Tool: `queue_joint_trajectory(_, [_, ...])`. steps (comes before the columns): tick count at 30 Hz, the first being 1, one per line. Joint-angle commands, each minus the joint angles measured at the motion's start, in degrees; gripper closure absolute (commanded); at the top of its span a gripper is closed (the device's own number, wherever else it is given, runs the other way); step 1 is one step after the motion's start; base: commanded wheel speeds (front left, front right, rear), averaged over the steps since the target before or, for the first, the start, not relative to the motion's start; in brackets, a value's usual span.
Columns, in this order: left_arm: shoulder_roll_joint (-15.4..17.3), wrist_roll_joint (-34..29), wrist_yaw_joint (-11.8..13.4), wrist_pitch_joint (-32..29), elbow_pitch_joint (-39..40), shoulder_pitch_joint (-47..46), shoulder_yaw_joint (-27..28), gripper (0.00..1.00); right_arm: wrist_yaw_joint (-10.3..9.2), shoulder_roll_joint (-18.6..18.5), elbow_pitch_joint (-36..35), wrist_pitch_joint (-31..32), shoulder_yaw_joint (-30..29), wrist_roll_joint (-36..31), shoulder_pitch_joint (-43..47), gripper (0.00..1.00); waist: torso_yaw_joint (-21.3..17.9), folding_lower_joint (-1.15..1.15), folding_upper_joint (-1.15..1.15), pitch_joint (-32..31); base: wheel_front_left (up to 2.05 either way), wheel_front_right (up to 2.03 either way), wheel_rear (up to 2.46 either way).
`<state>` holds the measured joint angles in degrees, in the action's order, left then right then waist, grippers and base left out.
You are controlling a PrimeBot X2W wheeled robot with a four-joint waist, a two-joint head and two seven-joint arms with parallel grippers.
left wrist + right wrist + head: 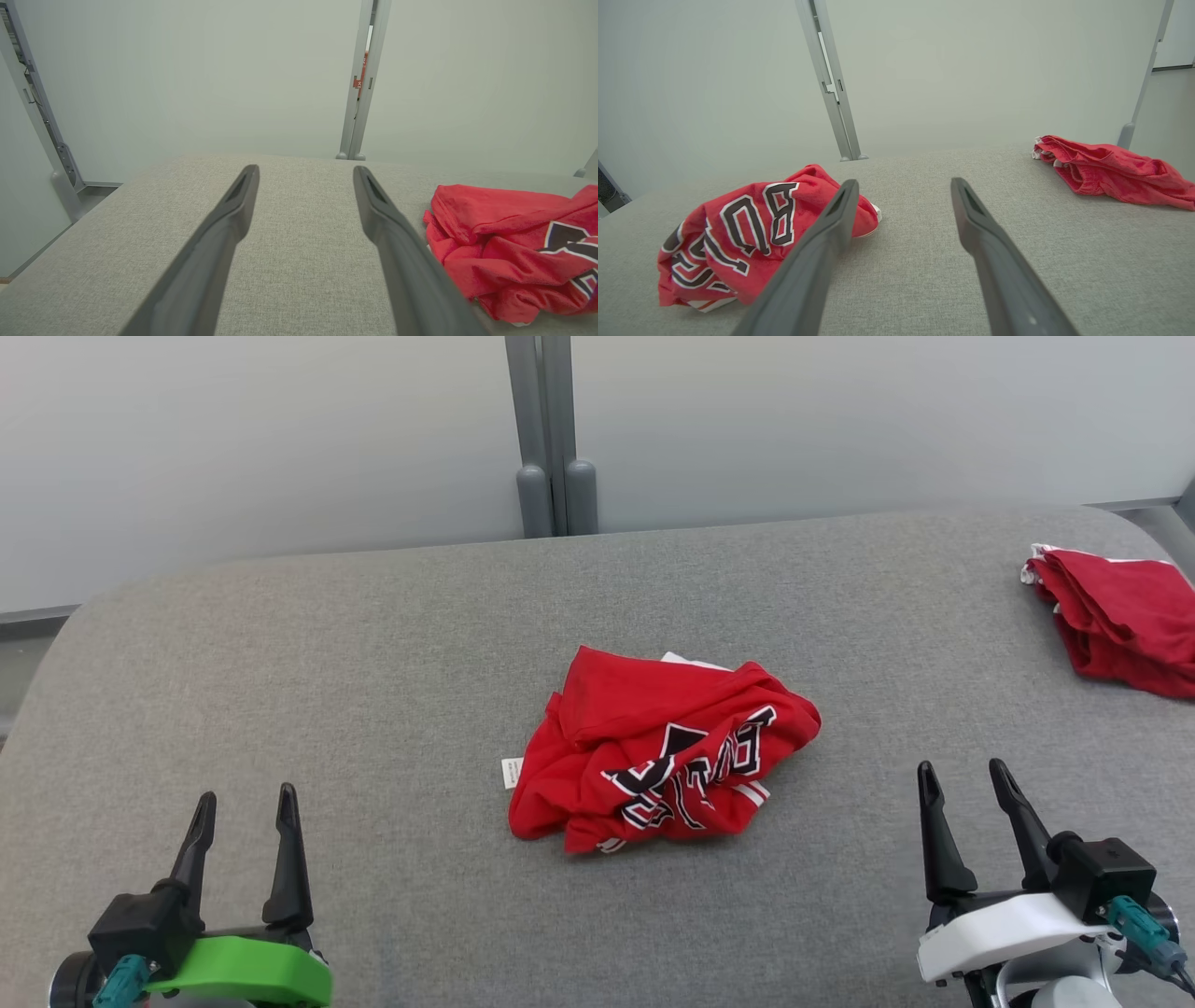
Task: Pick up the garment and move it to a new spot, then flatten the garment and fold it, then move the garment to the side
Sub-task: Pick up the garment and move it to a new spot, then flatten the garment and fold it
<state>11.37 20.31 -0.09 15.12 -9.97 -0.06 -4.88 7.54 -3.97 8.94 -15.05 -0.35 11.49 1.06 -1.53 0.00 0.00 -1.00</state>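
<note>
Garment (658,751), judged soft and light, lay crumpled between left tool (247,793) and right tool (962,765), both spread empty; raised edge suited grasping.

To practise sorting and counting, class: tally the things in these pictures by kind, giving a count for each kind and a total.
Red garments: 2 (lettered garment mid-table, other garment at the far right)
Hands: 2 (left hand, right hand, both open)
Grey table: 1
Total: 5
</note>
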Motion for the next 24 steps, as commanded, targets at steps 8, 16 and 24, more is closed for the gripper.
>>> queue_joint_trajectory(8, [-2.7, -2.9, -2.7, 0.0, -0.9, 1.7, 3.4, 0.0, -0.11, -0.6, 0.7, -0.2, 2.1, 0.4, 0.8, 0.0, 1.0, 0.0, 0.0, 0.3, 0.0, 0.0, 0.0])
queue_joint_trajectory(16, [-4.2, -5.1, -4.6, 0.0, -2.0, 0.9, 4.9, 0.0, -0.11, -0.6, 1.2, -0.2, 3.6, 0.5, 0.7, 0.0, 1.5, 0.0, 0.0, 0.2, 0.0, 0.0, 0.0])
queue_joint_trajectory(24, [-5.0, -5.9, -5.9, 0.0, -2.8, 0.5, 6.2, 0.0, -0.11, -0.6, 1.3, -0.2, 3.8, 0.7, 0.7, 0.0, 1.5, 0.0, 0.0, 0.2, 0.0, 0.0, 0.0])
